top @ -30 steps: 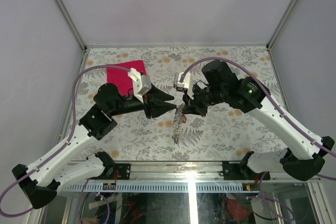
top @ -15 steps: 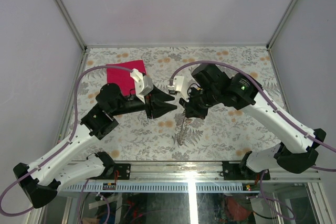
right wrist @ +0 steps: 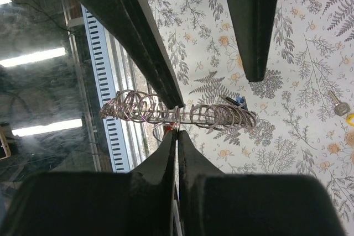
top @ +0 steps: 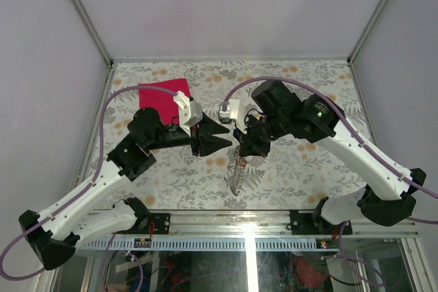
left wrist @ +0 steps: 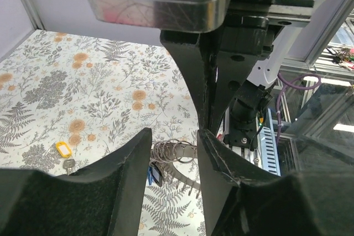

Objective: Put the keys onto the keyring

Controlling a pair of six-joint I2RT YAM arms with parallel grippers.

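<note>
The keyring [right wrist: 221, 115] is a bunch of thin silvery loops strung in a row, with a tiny blue piece [right wrist: 238, 101] at one end. My right gripper [right wrist: 177, 131] is shut on one loop near the middle and holds the bunch above the table. In the top view the keyring [top: 236, 169] hangs below my right gripper [top: 241, 150]. My left gripper [left wrist: 174, 136] is open, with the loops [left wrist: 174, 152] showing just beyond its fingertips. One of its fingers [right wrist: 144, 37] is close to the bunch. A small key [left wrist: 69, 163] and a yellow tag [left wrist: 63, 148] lie on the table.
A pink-red cloth [top: 161, 100] lies flat at the back left of the floral tabletop [top: 301, 169]. Grey walls enclose the back and sides. The metal rail [top: 246, 220] and both arm bases run along the near edge.
My right arm has shifted slightly left and the hanging keyring has swung a little lower. My left gripper has crept right toward it and opened a touch wider.
</note>
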